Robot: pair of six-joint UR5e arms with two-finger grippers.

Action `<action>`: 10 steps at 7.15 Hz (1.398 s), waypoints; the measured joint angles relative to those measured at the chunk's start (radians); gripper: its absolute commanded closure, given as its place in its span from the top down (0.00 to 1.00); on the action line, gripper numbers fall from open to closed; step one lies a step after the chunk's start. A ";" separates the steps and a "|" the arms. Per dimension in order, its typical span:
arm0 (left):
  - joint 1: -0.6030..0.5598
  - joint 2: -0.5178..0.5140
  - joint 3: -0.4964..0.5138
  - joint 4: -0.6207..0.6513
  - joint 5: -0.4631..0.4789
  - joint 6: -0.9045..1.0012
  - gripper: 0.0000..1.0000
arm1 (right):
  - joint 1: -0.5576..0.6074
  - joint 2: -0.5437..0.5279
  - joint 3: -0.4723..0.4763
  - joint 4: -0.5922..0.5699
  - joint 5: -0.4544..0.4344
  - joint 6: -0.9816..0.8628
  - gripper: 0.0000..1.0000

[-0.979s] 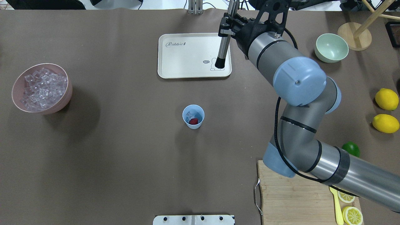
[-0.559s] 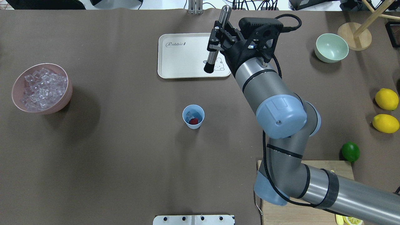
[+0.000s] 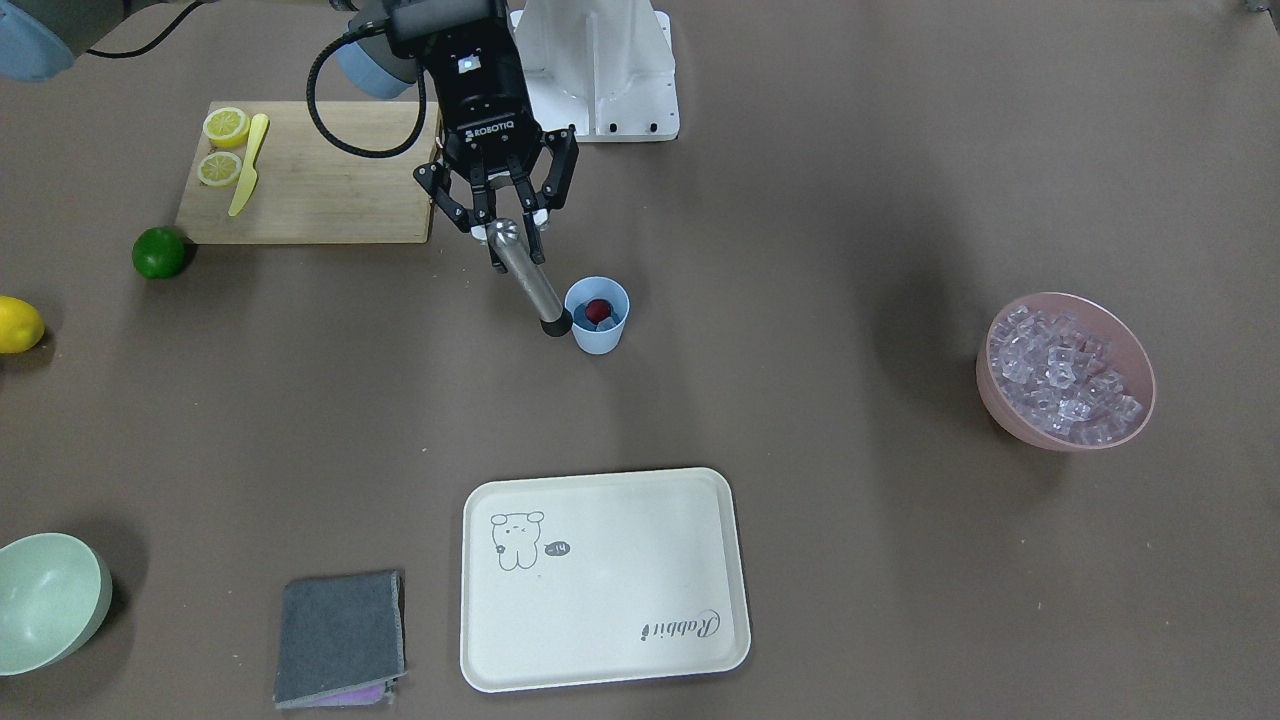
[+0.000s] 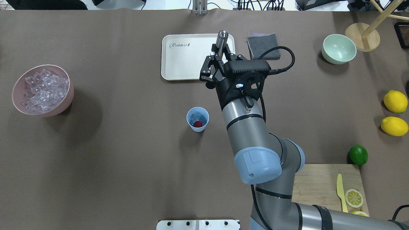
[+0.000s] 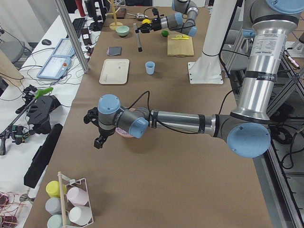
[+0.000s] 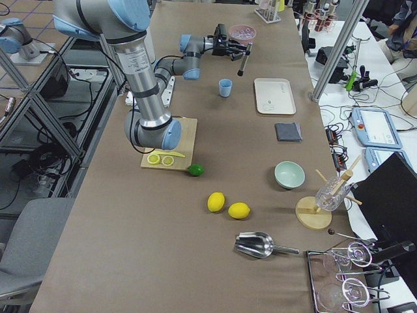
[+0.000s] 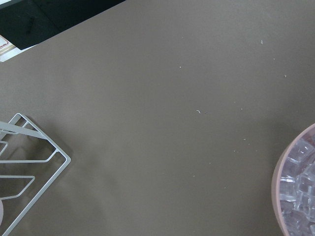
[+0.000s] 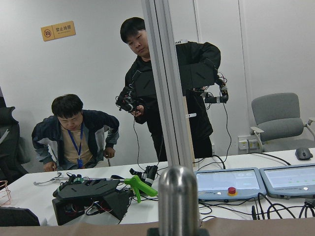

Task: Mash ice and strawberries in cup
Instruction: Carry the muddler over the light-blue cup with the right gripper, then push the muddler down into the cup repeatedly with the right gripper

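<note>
The light blue cup point(image 4: 197, 119) stands at mid-table with a red strawberry point(image 4: 198, 124) and clear ice point(image 4: 193, 118) inside. From the front the cup point(image 3: 597, 331) also shows the strawberry point(image 3: 599, 309). My right gripper point(image 4: 220, 56) is shut on a steel muddler point(image 4: 221, 40) with a black tip. The front-facing view has this gripper point(image 3: 515, 245) holding the muddler point(image 3: 528, 280) tilted, its tip just beside the cup's rim, outside it. More ice fills the pink bowl point(image 4: 43, 90). My left gripper point(image 5: 99, 140) hangs near that bowl; it is wide open.
A cream tray point(image 4: 185, 57) lies beyond the cup, with a grey cloth point(image 4: 263, 46) to its right. A pale green bowl point(image 4: 338, 49), two lemons point(image 4: 395, 101), a lime point(image 4: 358, 155) and a cutting board point(image 4: 319, 185) are on the right. People stand past the table's far edge.
My right arm has swung the muddler from over the tray's right end back toward the cup. The cup and bowls have not moved.
</note>
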 measured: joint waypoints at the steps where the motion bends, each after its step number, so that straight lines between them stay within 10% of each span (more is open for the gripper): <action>1: 0.001 0.000 0.003 0.000 0.000 0.000 0.97 | -0.025 0.005 -0.010 0.000 -0.042 -0.014 0.00; 10: 0.011 -0.011 0.035 -0.002 0.003 -0.001 0.97 | -0.062 0.093 -0.151 0.005 -0.013 -0.016 0.00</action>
